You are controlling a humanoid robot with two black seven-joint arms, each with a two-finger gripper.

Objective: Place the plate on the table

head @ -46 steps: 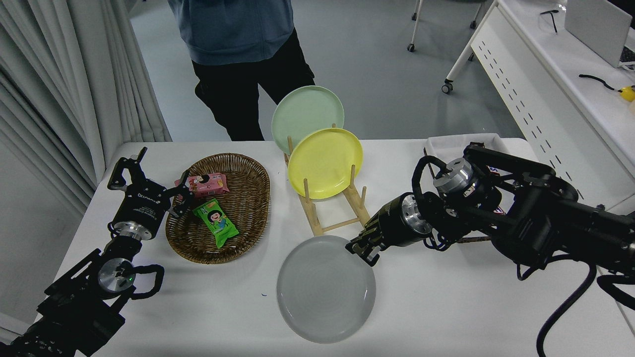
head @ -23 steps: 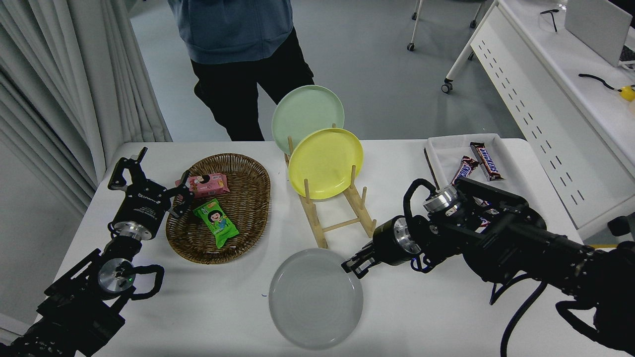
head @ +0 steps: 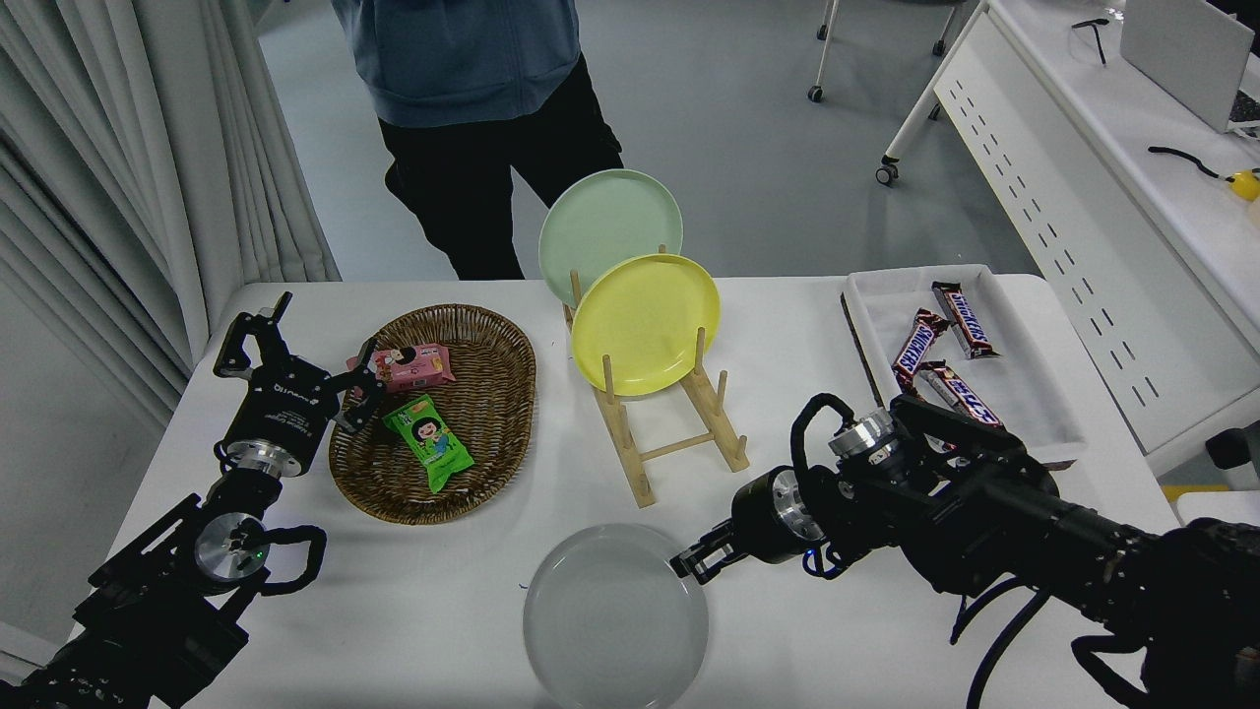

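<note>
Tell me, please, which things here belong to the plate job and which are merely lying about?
Job: grey plate, table, right gripper at the plate's rim.
Lying about: yellow plate, green plate, rack, basket, snack packs, chocolate bars, tray.

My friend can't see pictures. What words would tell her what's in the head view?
The robot's right gripper holds the rim of a grey plate near the front of a white table. Behind stand a yellow plate and a green plate in a wooden rack, beside a snack basket.
</note>
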